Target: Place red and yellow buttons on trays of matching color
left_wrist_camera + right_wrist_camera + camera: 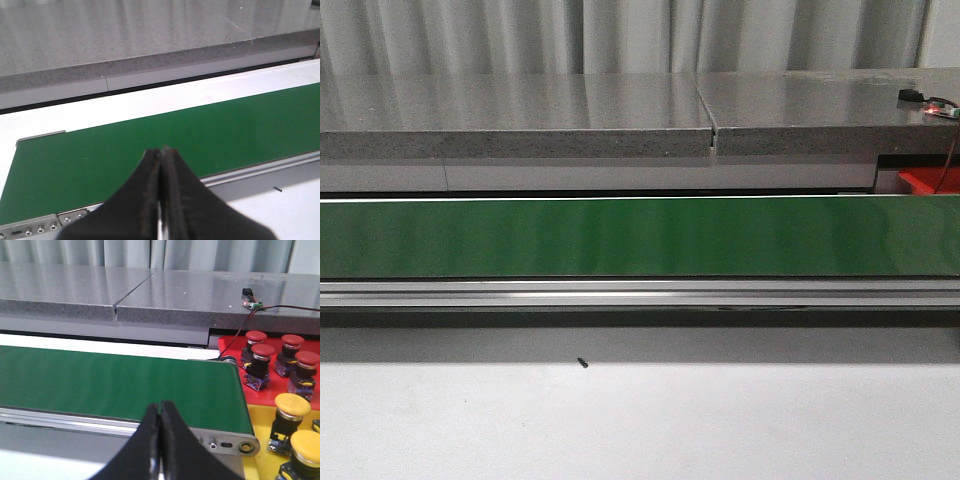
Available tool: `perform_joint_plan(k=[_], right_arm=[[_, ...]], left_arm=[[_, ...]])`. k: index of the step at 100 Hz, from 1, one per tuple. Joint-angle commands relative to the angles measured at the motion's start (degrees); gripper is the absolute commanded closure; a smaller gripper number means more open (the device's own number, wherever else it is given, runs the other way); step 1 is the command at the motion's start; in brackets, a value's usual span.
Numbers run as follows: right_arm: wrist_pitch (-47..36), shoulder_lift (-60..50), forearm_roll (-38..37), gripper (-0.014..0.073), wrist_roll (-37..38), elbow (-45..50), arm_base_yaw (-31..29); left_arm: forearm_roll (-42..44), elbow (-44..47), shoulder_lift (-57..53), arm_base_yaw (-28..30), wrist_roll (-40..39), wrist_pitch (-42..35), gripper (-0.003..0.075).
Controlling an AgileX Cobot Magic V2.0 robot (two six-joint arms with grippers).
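In the right wrist view several red buttons (263,352) stand on a red tray (231,346) past the end of the green conveyor belt (115,385). Two yellow buttons (292,405) stand on a yellow tray (257,418) beside it. My right gripper (160,405) is shut and empty, over the belt's near rail. My left gripper (161,150) is shut and empty too, above the bare belt (150,145) near its other end. The front view shows the belt (640,238) with nothing on it and a corner of the red tray (923,180). Neither gripper appears there.
A grey stone counter (520,115) runs behind the belt. On it at the right lies a small circuit board (940,108) with a red wire (950,160) hanging down. An aluminium rail (640,292) fronts the belt, with a white table (640,420) below it.
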Motion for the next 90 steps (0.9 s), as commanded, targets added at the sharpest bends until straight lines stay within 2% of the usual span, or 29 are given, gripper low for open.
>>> perform_joint_plan(k=[1,41,53,64,71,84,90], right_arm=[[-4.71,-0.9,-0.24,0.0662,0.03,-0.95,-0.01],[-4.71,-0.9,-0.24,0.0662,0.03,-0.95,-0.01],[-4.71,-0.9,-0.24,0.0662,0.03,-0.95,-0.01],[-4.71,-0.9,-0.24,0.0662,0.03,-0.95,-0.01],[-4.71,-0.9,-0.24,0.0662,0.03,-0.95,-0.01],[-4.71,-0.9,-0.24,0.0662,0.03,-0.95,-0.01],[-4.71,-0.9,-0.24,0.0662,0.03,-0.95,-0.01]], left_arm=[[-1.33,-1.66,0.48,-0.37,-0.15,-3.69,0.0741],[-1.33,-1.66,0.48,-0.37,-0.15,-3.99,0.0741],[-1.46,-1.3,0.48,-0.37,-0.28,-10.28,0.0741],[-0.22,-1.2,0.48,-0.37,-1.22,-11.48,0.0741],[6.34,-1.07,0.36,-0.87,-8.06,-11.37,0.0741],[23.98,1.02,-0.94,-2.95,-30.87,-12.72,0.0741],[28.41,2.98,-2.09,-4.03,-34.89,-15.03,0.0741]])
